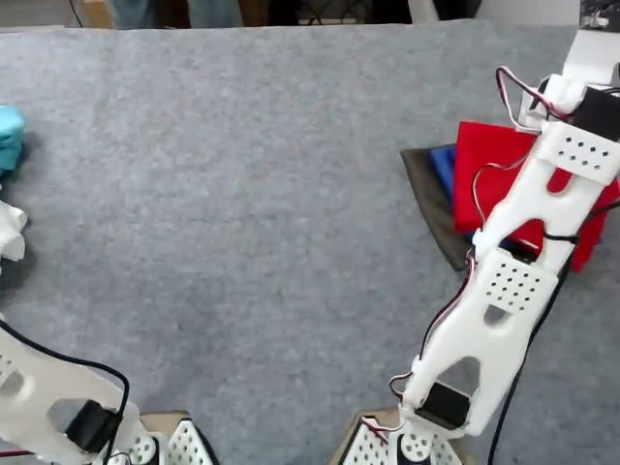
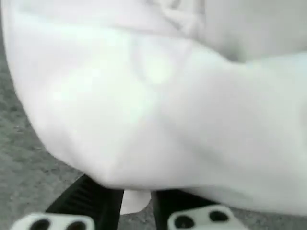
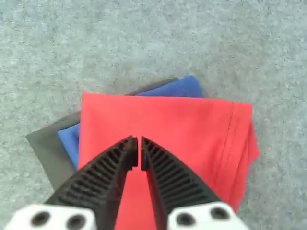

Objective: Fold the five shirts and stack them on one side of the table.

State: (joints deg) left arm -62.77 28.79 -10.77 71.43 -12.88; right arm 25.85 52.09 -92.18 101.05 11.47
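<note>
Now, left gripper (image 2: 137,197): clamping white shirt (image 2: 158,105).
Right gripper (image 3: 139,149): pinched empty above red shirt (image 3: 192,129).
Next: I spread, fold it.

High view looks down at a slant on the table (image 1: 242,145). Right wrist view shares its red shirt (image 3: 168,120), nearer. Left wrist view hugs white cloth (image 2: 144,96).

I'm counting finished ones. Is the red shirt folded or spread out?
Folded. The red shirt is a neat rectangle stacked on the blue shirt and a dark shirt.
</note>
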